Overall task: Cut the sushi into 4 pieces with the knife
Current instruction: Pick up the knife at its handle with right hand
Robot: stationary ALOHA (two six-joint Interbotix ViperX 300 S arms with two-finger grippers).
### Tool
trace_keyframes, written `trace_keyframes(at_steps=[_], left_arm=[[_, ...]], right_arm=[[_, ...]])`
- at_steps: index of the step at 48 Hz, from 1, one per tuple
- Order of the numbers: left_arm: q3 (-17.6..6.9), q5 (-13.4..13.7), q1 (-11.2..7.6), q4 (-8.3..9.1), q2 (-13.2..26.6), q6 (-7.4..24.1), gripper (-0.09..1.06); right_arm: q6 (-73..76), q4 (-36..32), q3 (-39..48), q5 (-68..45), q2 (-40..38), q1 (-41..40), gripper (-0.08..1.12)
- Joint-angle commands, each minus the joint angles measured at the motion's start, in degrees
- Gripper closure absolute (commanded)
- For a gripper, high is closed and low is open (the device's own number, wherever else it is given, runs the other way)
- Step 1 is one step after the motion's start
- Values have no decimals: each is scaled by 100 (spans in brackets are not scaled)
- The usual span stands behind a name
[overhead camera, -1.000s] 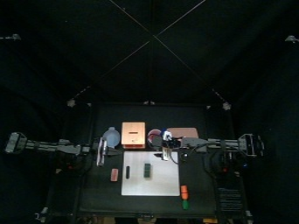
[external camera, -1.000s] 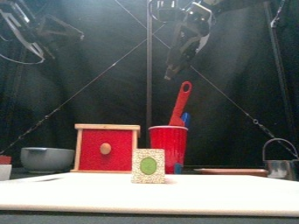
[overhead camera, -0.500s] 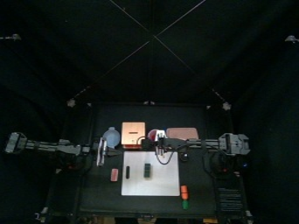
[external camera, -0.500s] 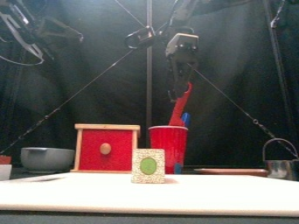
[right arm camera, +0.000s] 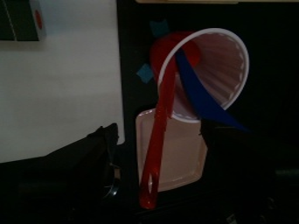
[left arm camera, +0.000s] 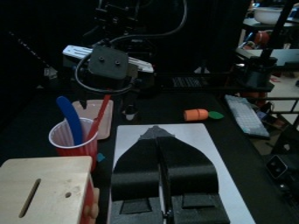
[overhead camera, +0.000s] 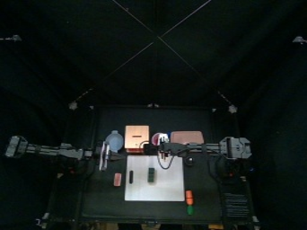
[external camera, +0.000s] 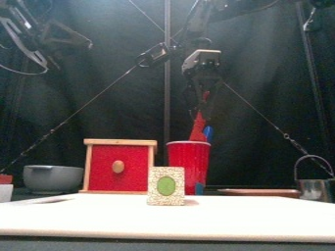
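Observation:
The dark green sushi roll (overhead camera: pixel 153 176) (external camera: pixel 167 185) lies whole on the white cutting board (overhead camera: pixel 168 184). Behind the board stands the red cup (overhead camera: pixel 160 139) (external camera: pixel 189 163) (right arm camera: pixel 216 66) with a red knife (external camera: pixel 199 127) (right arm camera: pixel 163 122) and a blue knife (external camera: pixel 209 131) (right arm camera: pixel 211 105). My right gripper (overhead camera: pixel 166 154) (external camera: pixel 201 103) (right arm camera: pixel 158 162) is above the cup, open, with the red knife's handle between its jaws. My left gripper (overhead camera: pixel 106 160) (left arm camera: pixel 162 140) rests shut at the board's left edge, holding nothing.
The wooden box (overhead camera: pixel 136 137) (external camera: pixel 119 165) stands left of the cup, the blue-grey bowl (overhead camera: pixel 114 141) (external camera: pixel 53 177) further left, the pink tray (overhead camera: pixel 188 137) to the right. A metal pot (external camera: pixel 311 181) is at the right. Small toys (overhead camera: pixel 189 196) lie front right, another one (overhead camera: pixel 118 180) left of the board.
My right gripper has moved left and come down over the cup, so that its jaws now stand around the red knife's handle. The left arm has stayed still.

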Motion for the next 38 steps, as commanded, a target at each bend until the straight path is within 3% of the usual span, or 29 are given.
trace_keyframes(at_steps=[1,8,24,31,38], left_arm=[[-70,-53,9,0,18,9,83],[-62,-53,18,0,9,9,83],[-62,-53,26,0,18,9,83],[-62,-53,26,0,18,9,83],[-44,-53,44,0,18,9,83]], right_arm=[[-9,-18,-44,9,-132,-35,6],[-35,-44,0,9,-132,-35,20],[-53,-62,-35,9,-114,-123,64],[-88,-97,-149,44,-123,-185,77],[-105,-255,-431,193,-202,-193,82]])
